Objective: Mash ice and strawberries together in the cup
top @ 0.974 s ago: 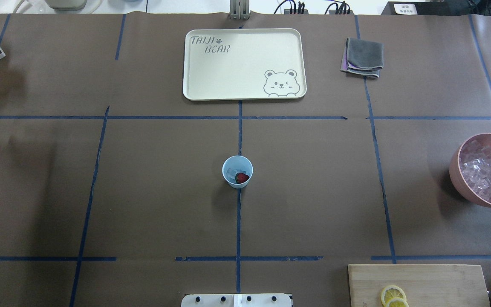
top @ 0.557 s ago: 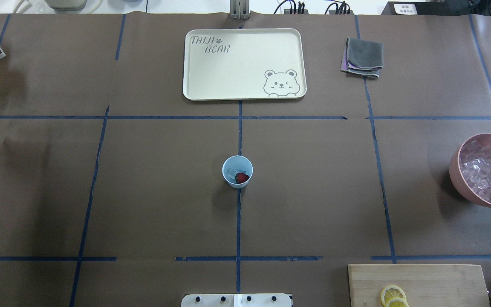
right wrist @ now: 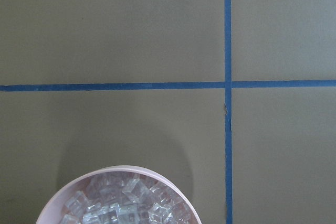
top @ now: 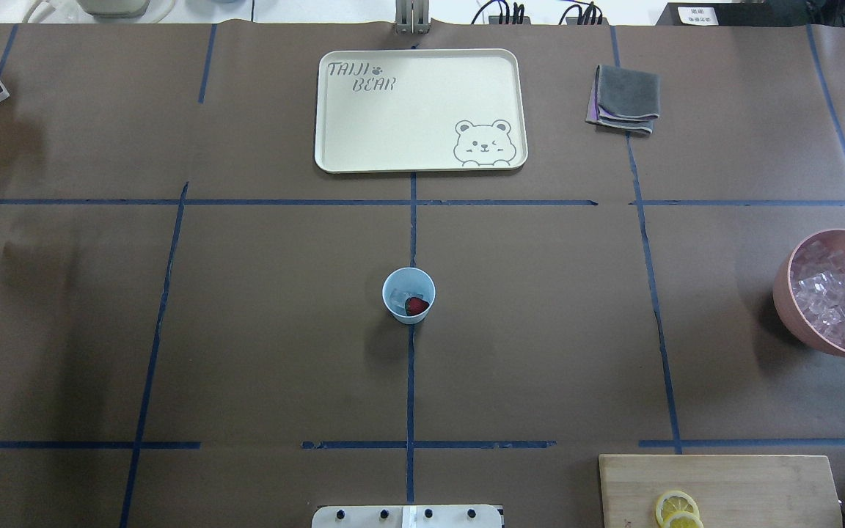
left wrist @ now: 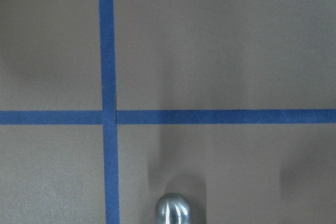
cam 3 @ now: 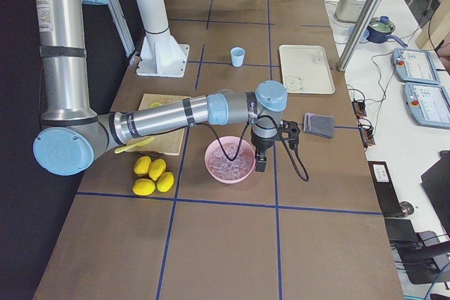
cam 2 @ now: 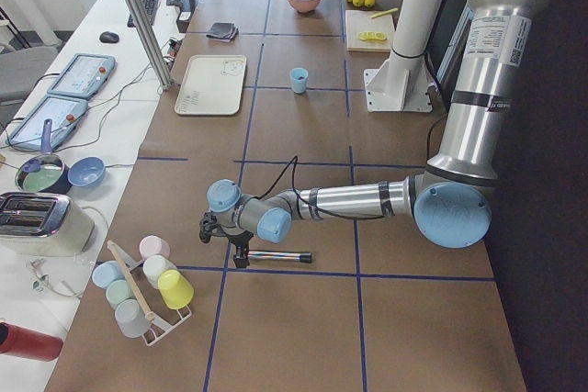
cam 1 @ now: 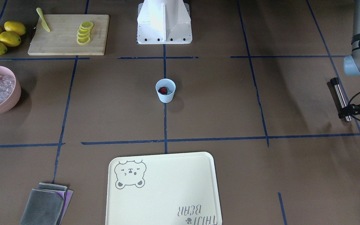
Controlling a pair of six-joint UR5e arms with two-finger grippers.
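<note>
The left tool [cam 1: 345, 110] hangs over one end of the muddler [cam 1: 338, 93] lying flat beneath it, its closure impossible to tell, with the cup [cam 1: 165, 90] well apart to its right.

Even overhead light, soft shadows, sharp exterior views, slightly soft wrist views

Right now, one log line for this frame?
cup: upright, centre, whole strawberry and ice inside | left gripper: at metal rod, grip unclear | right gripper: at pink bowl edge, state unclear
</note>
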